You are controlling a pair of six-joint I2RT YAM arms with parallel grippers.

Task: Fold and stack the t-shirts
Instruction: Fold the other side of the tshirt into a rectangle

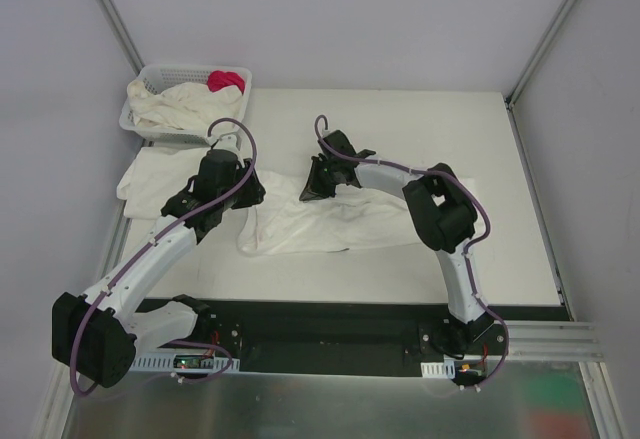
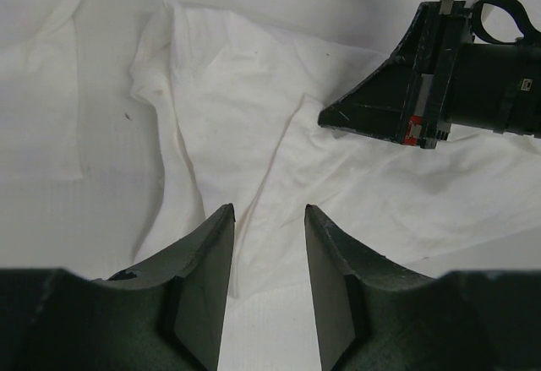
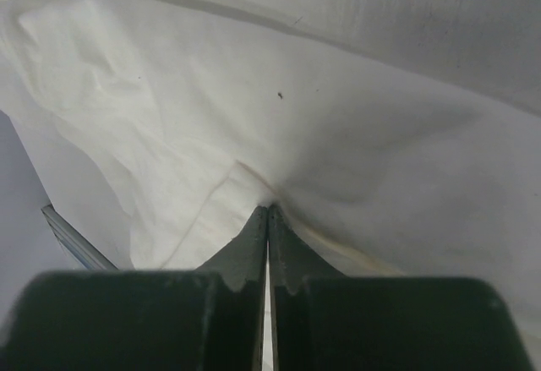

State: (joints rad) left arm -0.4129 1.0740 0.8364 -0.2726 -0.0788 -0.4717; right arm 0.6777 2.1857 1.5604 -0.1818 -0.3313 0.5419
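The t-shirt (image 1: 300,227) lies rumpled on the table (image 1: 500,179) between the 2 arms. The right gripper (image 3: 268,212) is pinched tight on a ridge of cloth near the shirt's far edge. The left gripper (image 2: 266,244) hovers over the shirt's left part, its jaws partly apart and holding nothing. The left gripper should probably take a matching edge, catching only 1 layer, so that both can draw the cloth flat and taut. An uneven pull would likely bunch it. The basket (image 1: 150,84) stands at the far left.

basket (image 1: 165,78) back-left | t-shirt (image 1: 320,227) centre, before and right of basket
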